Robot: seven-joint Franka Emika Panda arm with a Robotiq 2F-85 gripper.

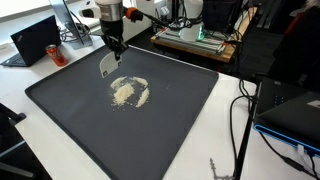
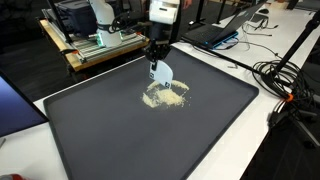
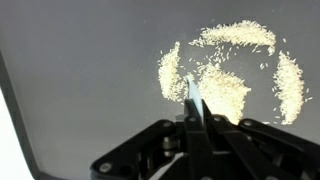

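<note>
Grains [image 3: 230, 85], pale and rice-like, too small to name for sure; in the wrist view spread as a broken ring around a small heap. Thin blade [image 3: 191, 92] seen edge-on there, a mere sliver, material not to be told. Lower tip at the left part of the ring; touching or just above, unclear. Arm cut off above the wrist in both exterior views.

Left to right in an exterior view: open laptop [image 1: 35, 40] on the white surface [image 1: 15, 95]; wide black mat [image 1: 150, 130] filling the middle; wooden rack with a small green light above it; black cables [image 1: 243, 110] hanging past the mat's right edge. Cluttered lab benches all round.

Tool [image 1: 113, 45] pointing straight down over the far left part of the mat, wrist upright above it. Clamped tight on the top of the thin blade [image 1: 107, 64], which hangs slightly tilted below. Grains [image 1: 130, 91] on the mat just right of the blade's tip. Same grip in an exterior view: tool [image 2: 156, 52], thin blade [image 2: 161, 72], grains [image 2: 165, 95] directly beneath.
</note>
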